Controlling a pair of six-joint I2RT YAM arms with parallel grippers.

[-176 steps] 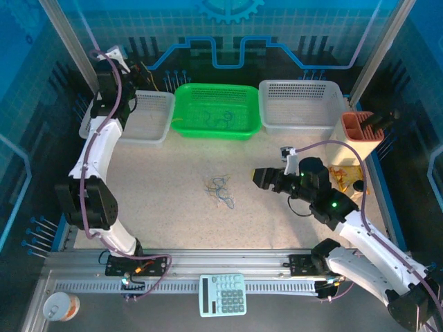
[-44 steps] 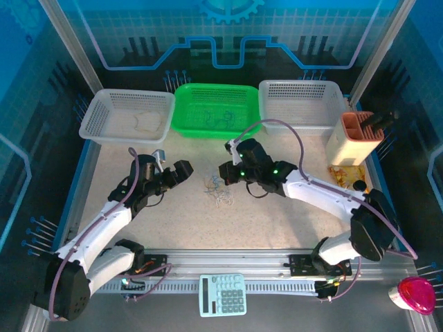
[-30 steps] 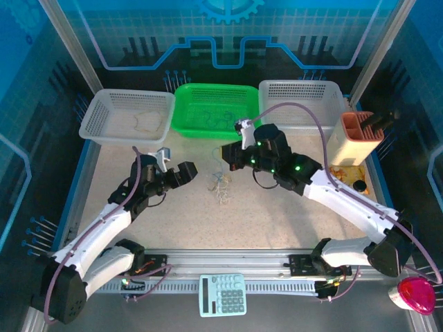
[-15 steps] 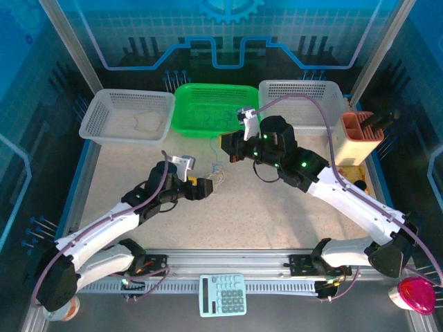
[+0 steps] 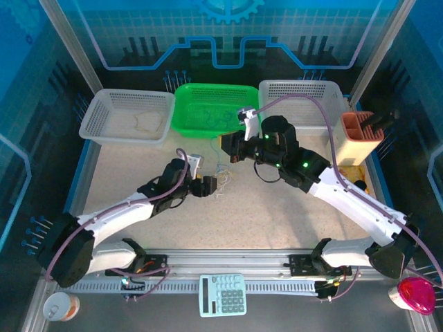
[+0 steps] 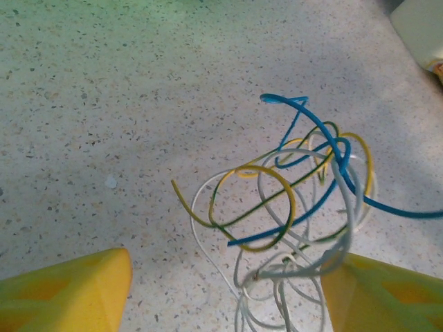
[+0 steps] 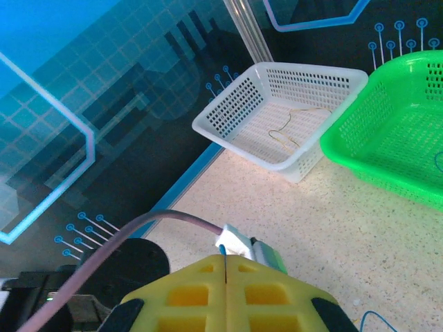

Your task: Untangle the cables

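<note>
Top external, centre: pinches cables [image 5: 222, 178] in closed right gripper [image 5: 229, 149], straddles them with left gripper [image 5: 214, 184] parted, leaves untangling mostly undone.

We observe a speckled beige table [image 5: 263, 214] enclosed by blue wall panels [image 5: 138, 34] printed with a grid and circuit lines. A slanted metal post [image 5: 69, 48] borders the back panel at left, a second post [image 5: 383, 48] at right. A grooved metal rail [image 5: 228, 266] runs along the table's near edge. Lighting is even and blue-tinted.
</note>
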